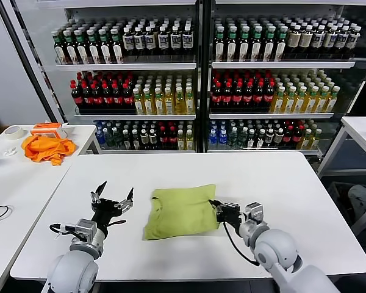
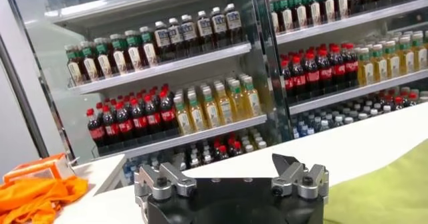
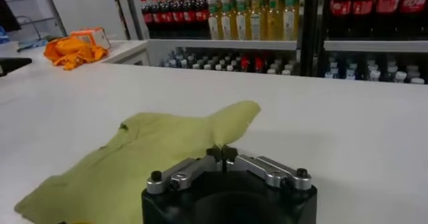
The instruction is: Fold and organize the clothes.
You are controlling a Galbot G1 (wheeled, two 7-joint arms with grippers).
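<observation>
Item: lime yellow-green T-shirt [image 1: 181,211], folded into a rough rectangle, lying, its right edge lifted, on the white bench [image 1: 293,201] about midway between its left and right edges, nearer the front edge than the back. A sleeve corner points toward the back right.

Right gripper [image 1: 216,205]: low over the bench at the shirt's right edge, fingers pinched together. In the right wrist view the fingertips [image 3: 224,154] meet just at the cloth's edge, with fabric caught between them.

Left gripper [image 1: 113,196]: raised over the bench just left of the shirt, apart from it, fingers spread wide and holding nothing.

Other contents: a second white bench [image 1: 24,177] to the left, carrying a crumpled orange cloth [image 1: 47,148] near its back right corner, a roll of tape [image 1: 13,132] beside it. Behind both, glass-fronted shelves [image 1: 198,64] stocked with rows of bottled drinks [image 1: 241,91].
</observation>
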